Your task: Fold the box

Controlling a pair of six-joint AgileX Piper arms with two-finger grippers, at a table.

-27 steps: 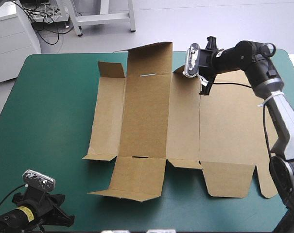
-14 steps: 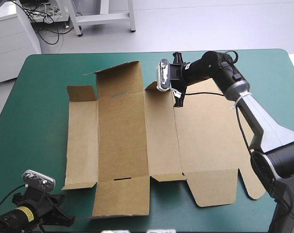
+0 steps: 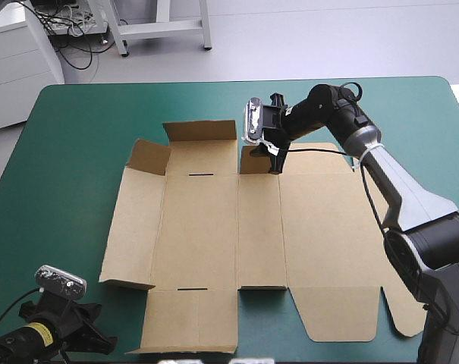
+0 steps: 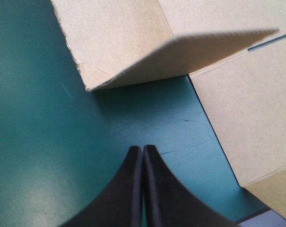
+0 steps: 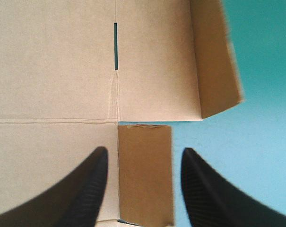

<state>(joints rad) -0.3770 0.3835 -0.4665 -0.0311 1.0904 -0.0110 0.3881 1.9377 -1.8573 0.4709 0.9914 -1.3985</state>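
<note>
The brown box [image 3: 214, 227] lies as an almost flat cut sheet across the middle of the table, its left-hand flaps [image 3: 149, 155] slightly raised. My right gripper [image 3: 273, 161] hovers at the box's far edge, over a small flap [image 3: 252, 161]. In the right wrist view the right gripper [image 5: 143, 151] is open, and that small flap [image 5: 145, 189] lies between its black fingers [image 5: 93, 184] without visible contact. My left gripper [image 3: 92, 339] hovers at the table's near left corner. The left wrist view shows the left gripper [image 4: 143, 150] shut and empty, with a raised box flap [image 4: 180, 56] ahead.
Teal-green cover [image 3: 62, 174] shows broadly to the left of the box and along the far edge. The box's near flaps [image 3: 191, 322] reach close to the table's front edge, and its rightmost flap [image 3: 407, 311] lies beside the right arm's base.
The box slid left across the table together with my right gripper, then turned and settled flatter, nearer the front. The tall far flap dropped lower. My left arm stayed still.
</note>
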